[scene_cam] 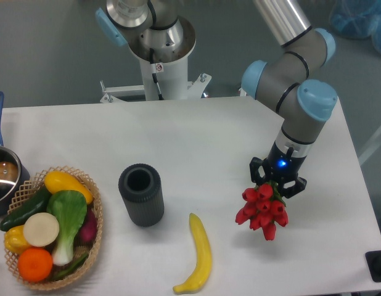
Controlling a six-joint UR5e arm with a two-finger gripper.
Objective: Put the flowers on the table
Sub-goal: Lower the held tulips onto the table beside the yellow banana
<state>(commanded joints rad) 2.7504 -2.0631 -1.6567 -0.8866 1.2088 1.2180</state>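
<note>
The flowers point(262, 211) are a bunch of red tulips hanging head-down from my gripper point(277, 182), which is shut on their stems. Only a trace of green shows between the fingers; the stems are mostly hidden by the gripper body. The bunch is over the right part of the white table point(196, 142), right of the banana. I cannot tell whether the flower heads touch the tabletop.
A yellow banana point(199, 253) lies near the front edge. A dark grey cylinder vase point(141, 194) stands left of it. A wicker basket of vegetables and fruit point(50, 227) sits at the front left, beside a pot point(2, 176). The robot base point(159, 49) is behind the table.
</note>
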